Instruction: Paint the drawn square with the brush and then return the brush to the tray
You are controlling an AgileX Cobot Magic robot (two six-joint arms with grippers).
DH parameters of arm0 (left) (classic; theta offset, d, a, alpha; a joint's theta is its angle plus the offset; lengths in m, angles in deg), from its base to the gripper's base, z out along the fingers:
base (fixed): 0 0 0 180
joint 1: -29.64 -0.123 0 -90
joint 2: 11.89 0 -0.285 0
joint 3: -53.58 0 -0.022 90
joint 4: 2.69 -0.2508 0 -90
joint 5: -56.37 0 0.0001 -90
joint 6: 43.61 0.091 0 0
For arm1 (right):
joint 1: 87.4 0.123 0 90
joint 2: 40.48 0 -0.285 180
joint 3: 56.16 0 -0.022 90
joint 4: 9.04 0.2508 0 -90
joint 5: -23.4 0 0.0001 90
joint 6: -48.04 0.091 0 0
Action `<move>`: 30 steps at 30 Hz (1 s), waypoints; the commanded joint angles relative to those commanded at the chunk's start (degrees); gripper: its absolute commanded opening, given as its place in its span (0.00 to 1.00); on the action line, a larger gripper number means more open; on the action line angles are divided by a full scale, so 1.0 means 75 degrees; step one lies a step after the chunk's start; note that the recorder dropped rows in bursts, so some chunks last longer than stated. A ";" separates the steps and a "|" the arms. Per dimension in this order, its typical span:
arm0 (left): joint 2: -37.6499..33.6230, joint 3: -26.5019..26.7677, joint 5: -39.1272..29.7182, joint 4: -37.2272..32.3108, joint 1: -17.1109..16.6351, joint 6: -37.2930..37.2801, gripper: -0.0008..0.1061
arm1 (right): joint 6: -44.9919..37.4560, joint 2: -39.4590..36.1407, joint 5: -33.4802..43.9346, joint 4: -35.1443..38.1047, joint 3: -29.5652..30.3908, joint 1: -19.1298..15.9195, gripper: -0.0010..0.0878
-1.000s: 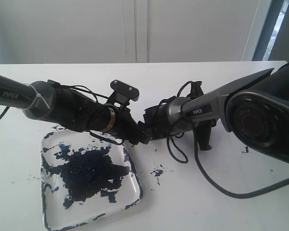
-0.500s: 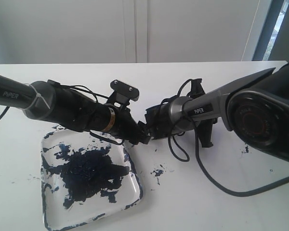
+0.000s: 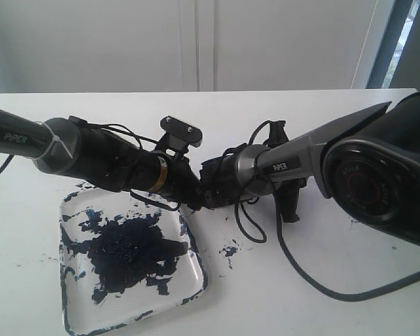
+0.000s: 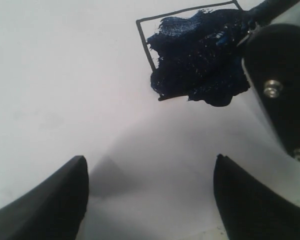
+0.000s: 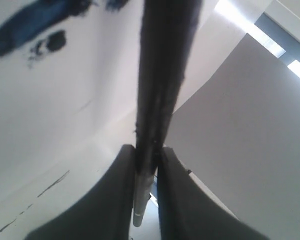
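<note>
Change: the right gripper (image 3: 211, 186) has slid a little toward the left arm in the exterior view, and its cable has followed. The left arm and the tray (image 3: 193, 246) lie as before.
Right gripper: its fingers (image 5: 115, 200) are pressed together on the brush (image 5: 162, 75), whose dark handle runs out between them.
Brush tip: it seems to rest at one corner of the painted area, but there the left wrist view cuts it off, so I cannot be sure it touches the paper.
Drawn square (image 4: 190, 55): it lies on the white paper just under the right gripper. The arms hide it in the exterior view.
Paint cover: most of the inside is dark blue. A bare strip remains along one side of the outline, and on another side the paint spills past the line.
Left gripper (image 4: 151, 165): the jaws stand wide apart and hold nothing. It hovers near the square.
Tray: it sits beside the left arm, with a big dark blotch in the middle and no brush in it.
Done: the painting, for the greater part.
Left: perhaps the bare strip, then carrying the brush back to the tray and letting it go.
</note>
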 joint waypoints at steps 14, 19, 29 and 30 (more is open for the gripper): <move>0.0000 0.0000 -0.0001 0.0000 0.0000 -0.0021 0.68 | 0.1067 0.0000 0.0000 -0.0558 0.0000 -0.0466 0.01; 0.0000 0.0000 -0.0064 0.0000 0.0000 -0.0018 0.68 | 0.1516 0.0035 0.0000 -0.0530 0.0000 -0.0452 0.01; 0.0125 0.0000 -0.1001 0.0000 0.0000 -0.0226 0.68 | 0.3063 0.1026 -0.0722 -0.0409 0.0000 -0.0452 0.01; 0.0161 0.0007 -0.1000 0.0000 0.0000 -0.0226 0.68 | 0.3200 0.1152 -0.0743 -0.0409 0.0000 -0.0452 0.01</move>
